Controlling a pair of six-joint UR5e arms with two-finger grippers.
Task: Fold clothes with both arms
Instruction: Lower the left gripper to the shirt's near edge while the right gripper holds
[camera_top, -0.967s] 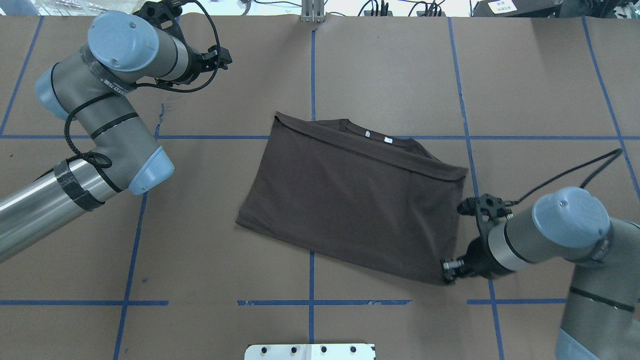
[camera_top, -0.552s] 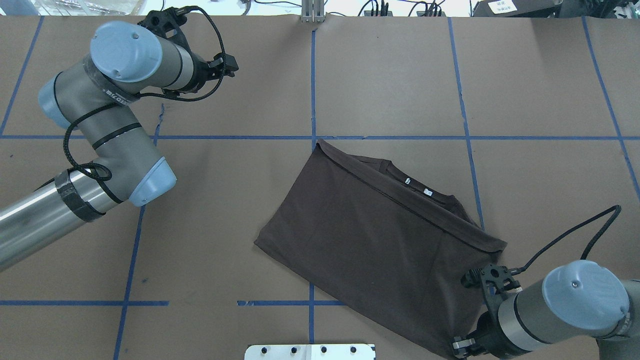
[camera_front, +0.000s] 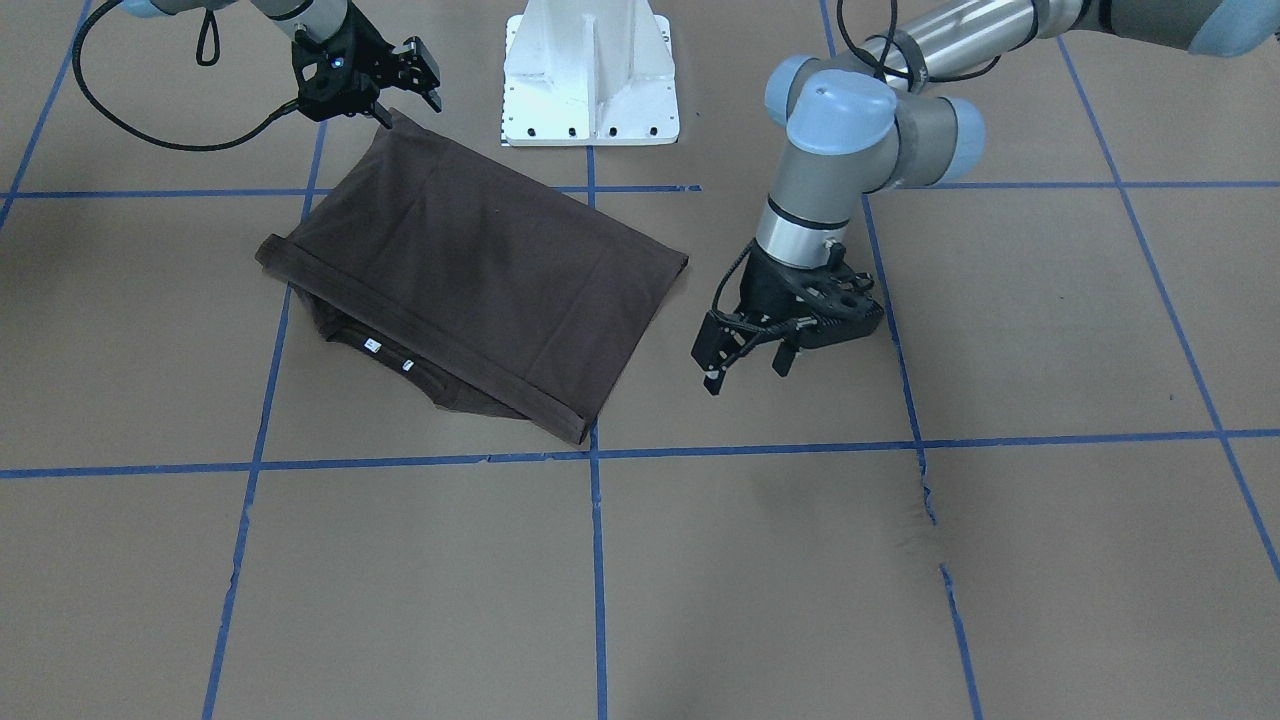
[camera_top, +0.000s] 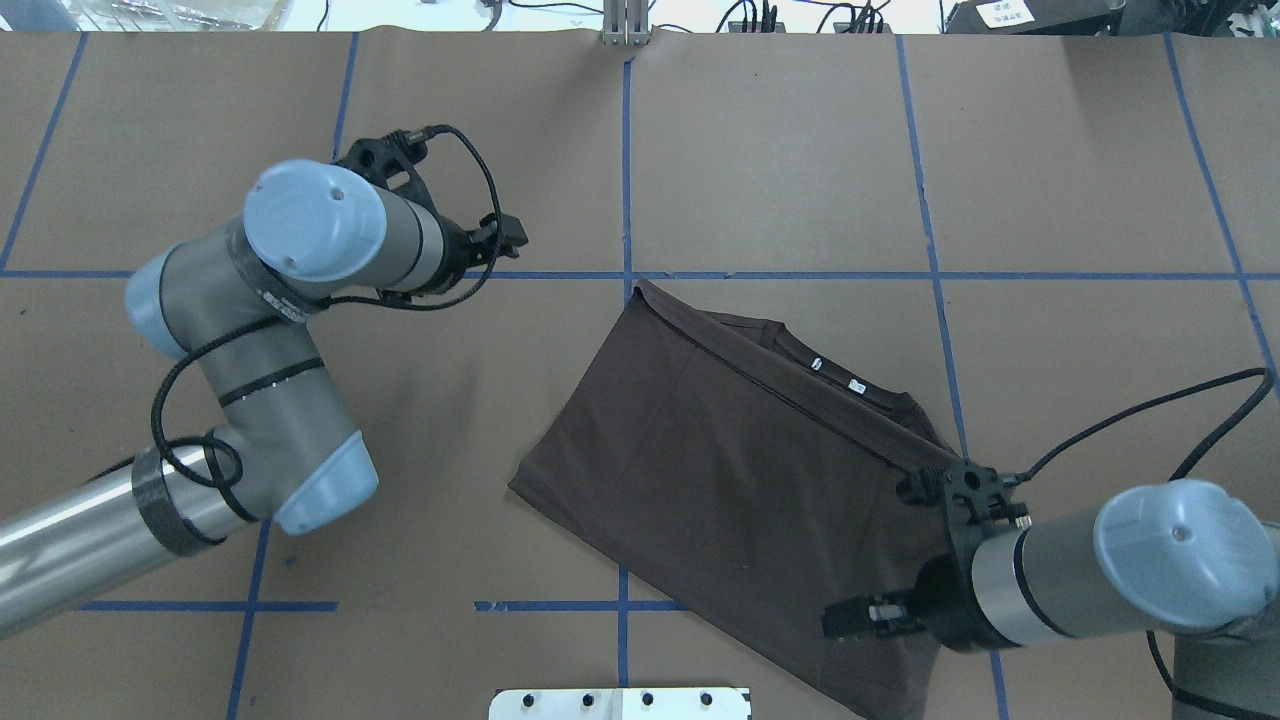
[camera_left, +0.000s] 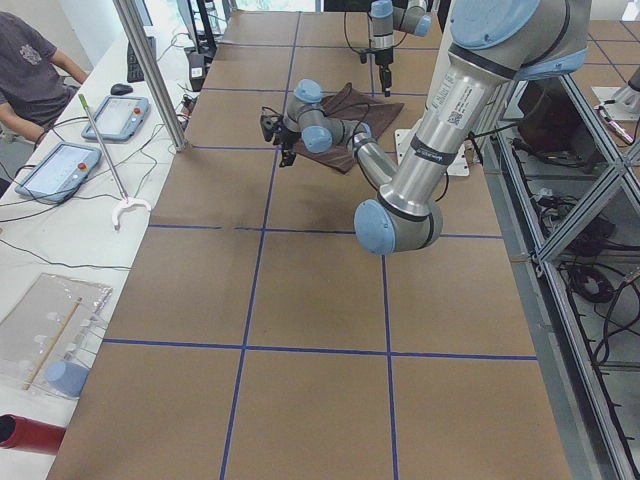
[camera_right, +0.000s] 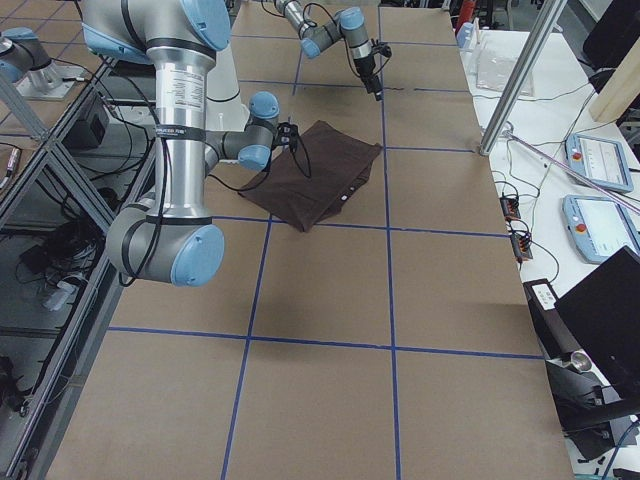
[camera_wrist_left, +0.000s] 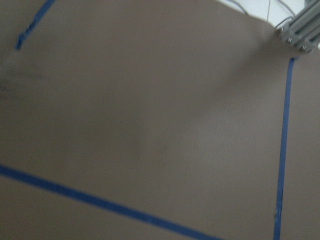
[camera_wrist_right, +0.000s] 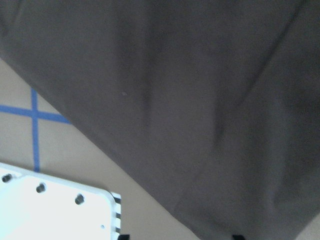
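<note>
T-shirt (camera_top: 740, 480) lies folded, askew on table (camera_top: 800, 150), robot's R half. R tool (camera_front: 408, 100): jaws apart over shirt's corner, gripping nothing. L tool (camera_front: 746, 375): jaws apart, empty, near shirt, not touching.

The left arm (camera_top: 265, 400) and right arm (camera_top: 1050, 590) are silver-grey tubular units with polished metal sections, light blue rounded joint caps, thin black bands around the segments, black cables (camera_top: 1130, 413) looping off the wrists, and a white bolted pedestal (camera_front: 590, 70).
</note>
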